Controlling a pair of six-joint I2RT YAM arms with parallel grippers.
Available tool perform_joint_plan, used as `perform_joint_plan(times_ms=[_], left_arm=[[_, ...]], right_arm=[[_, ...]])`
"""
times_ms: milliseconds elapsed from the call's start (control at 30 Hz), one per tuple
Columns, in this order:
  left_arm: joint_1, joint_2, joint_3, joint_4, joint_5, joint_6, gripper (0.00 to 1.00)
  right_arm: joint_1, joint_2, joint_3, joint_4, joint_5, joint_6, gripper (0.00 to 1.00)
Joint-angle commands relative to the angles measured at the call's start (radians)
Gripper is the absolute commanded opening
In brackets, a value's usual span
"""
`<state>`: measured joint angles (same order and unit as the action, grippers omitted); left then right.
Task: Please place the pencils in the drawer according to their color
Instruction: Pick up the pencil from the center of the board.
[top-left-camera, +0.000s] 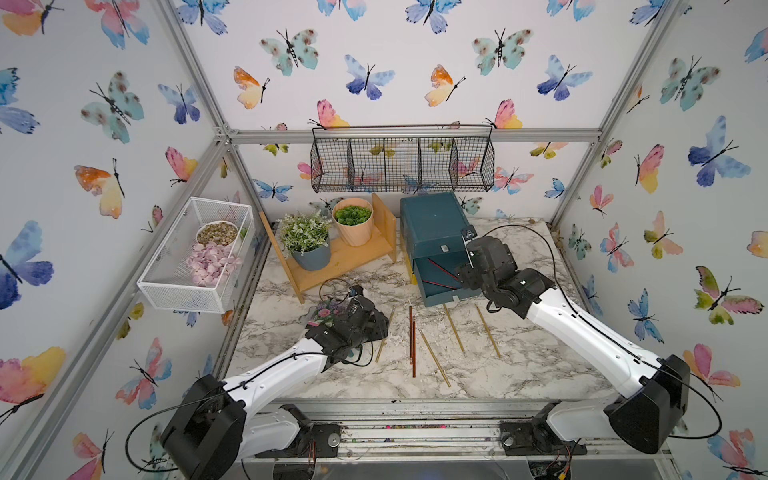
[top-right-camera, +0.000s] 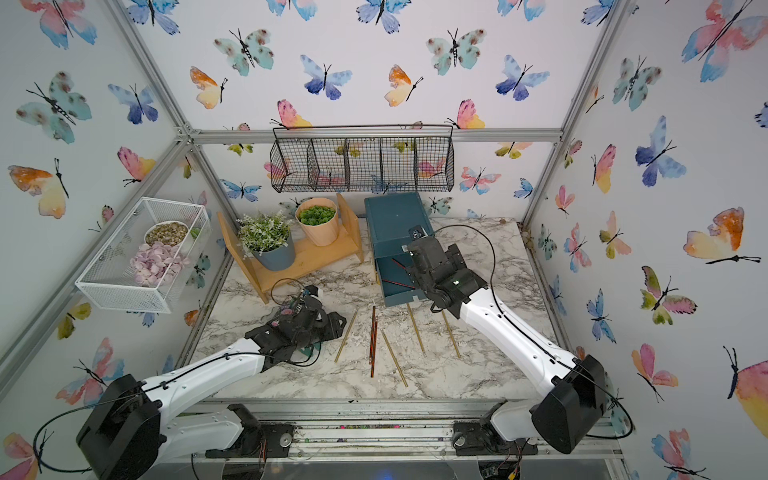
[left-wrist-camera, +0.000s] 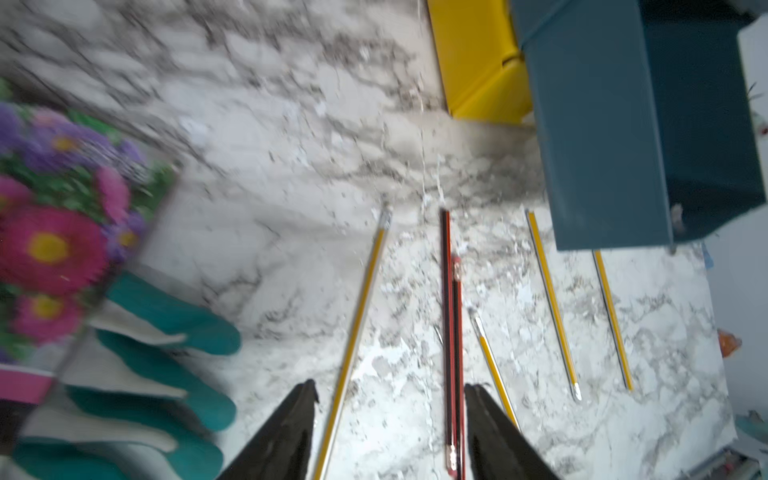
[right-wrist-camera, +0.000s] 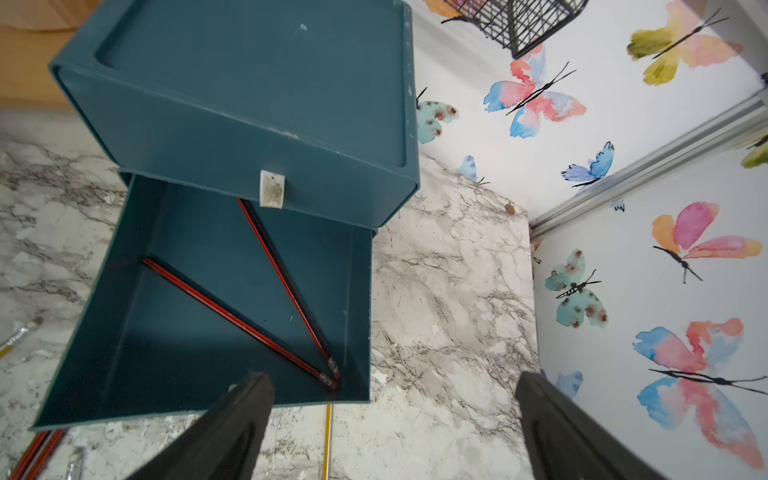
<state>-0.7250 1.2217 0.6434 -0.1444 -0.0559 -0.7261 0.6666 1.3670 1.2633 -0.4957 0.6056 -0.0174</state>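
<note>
1. Two red-and-black striped pencils (right-wrist-camera: 232, 318) lie inside the pulled-out middle drawer (right-wrist-camera: 124, 332) of the dark-teal boxy chest (top-left-camera: 432, 224). The chest stands at the far side of the grey-veined white marble tabletop (top-left-camera: 540, 353), right of centre.
2. Both of these have a metal ferrule and a reddish eraser. They form a V: the eraser ends almost meet in the drawer's near right corner, and the other ends spread apart toward its far left.
3. One closed top drawer with a small pale pull tab (right-wrist-camera: 272, 189) sits above the open one. Part of the yellow lowest drawer (left-wrist-camera: 478, 62) shows beneath it on the left.
4. Six more pencils rest on the tabletop, near of the chest.
   - A red-and-black pair (top-left-camera: 412, 345) lies side by side.
   - Four are yellow-gold pencils with a dark stripe and silvery ferrule. One lies left of the pair (top-left-camera: 380, 353) and one just right of it (top-left-camera: 434, 357).
   - The other two lie further right (top-left-camera: 454, 330) (top-left-camera: 488, 331), with their far ends close to the open drawer's front.
5. Low over the table, the left gripper (left-wrist-camera: 392, 419) has its black fingers (left-wrist-camera: 291, 436) parted. The leftmost yellow-gold pencil and the red-and-black pair run between them, and nothing is clamped.
6. Above the open drawer's near right corner, the right gripper (right-wrist-camera: 395, 415) has its fingers spread wide and carries nothing.
</note>
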Motion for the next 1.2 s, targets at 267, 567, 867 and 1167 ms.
perform_joint_plan(times_ms=[267,567,867,1167], left_arm=[[-0.188,0.223,0.093,-0.085,0.072,0.128,0.46],[-0.259,0.339,0.187,-0.121,0.028,0.146,0.36],[-0.279,0.438,0.281,-0.223,0.003,0.145,0.29],[-0.299,0.486,0.338,-0.301,-0.033,0.14,0.27]], right_arm=[[-0.004,-0.22,-0.214,0.269,0.169,0.181,0.99],[-0.004,-0.265,-0.245,0.28,0.222,0.194,0.99],[-0.004,-0.262,-0.248,0.275,0.217,0.183,0.98],[-0.004,-0.26,-0.262,0.284,0.223,0.176,0.98]])
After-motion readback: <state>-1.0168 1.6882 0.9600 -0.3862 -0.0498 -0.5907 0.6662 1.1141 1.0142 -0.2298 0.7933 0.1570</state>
